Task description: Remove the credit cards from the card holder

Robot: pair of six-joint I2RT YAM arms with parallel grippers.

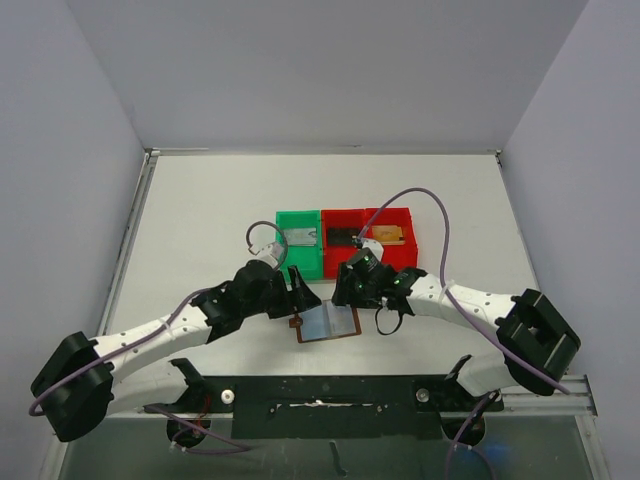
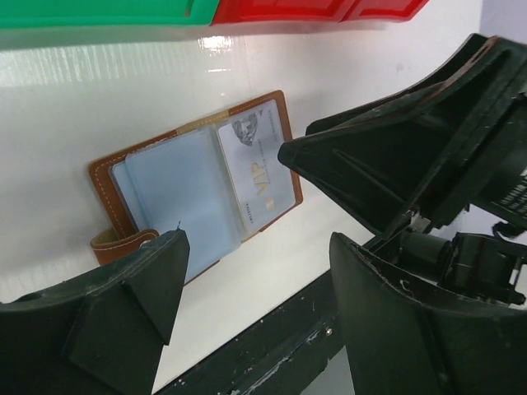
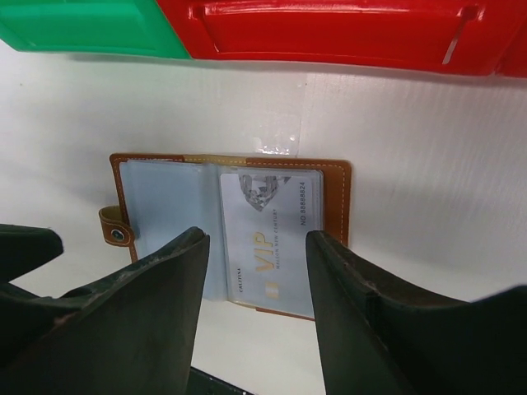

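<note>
Overhead view: a white desk (image 1: 200,230) set in a three-sided enclosure. Plain pale grey walls rise on the left (image 1: 60,200), the far side (image 1: 320,70) and the right (image 1: 590,180), with no window or opening. A thin metal strip (image 1: 135,230) runs along the left edge of the desk and turns along its far edge, where desk and walls meet. At the near edge lies a black mounting rail (image 1: 330,395), and nearer still a dark grey-green surface (image 1: 300,450). Lighting is even and diffuse, with soft shadows. Wrist views: the desk surface is glossy and finely ribbed, with a bright reflection (image 2: 218,43) towards its far side
</note>
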